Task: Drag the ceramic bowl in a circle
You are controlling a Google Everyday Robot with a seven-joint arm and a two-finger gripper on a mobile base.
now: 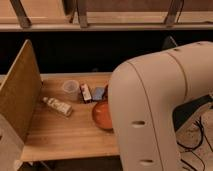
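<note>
The ceramic bowl (101, 115), orange-red and shallow, sits on the wooden table (65, 142) toward its right side. Its right half is hidden behind my large white arm housing (160, 110), which fills the right of the camera view. My gripper is out of view, hidden behind or beyond that white housing. Nothing can be seen touching the bowl.
A clear plastic cup (70, 89) stands behind and left of the bowl. A small red-and-white packet (86, 92) and a blue packet (98, 93) lie beside it. A pale tube (57, 106) lies at the left. An upright board (20, 95) walls the table's left edge.
</note>
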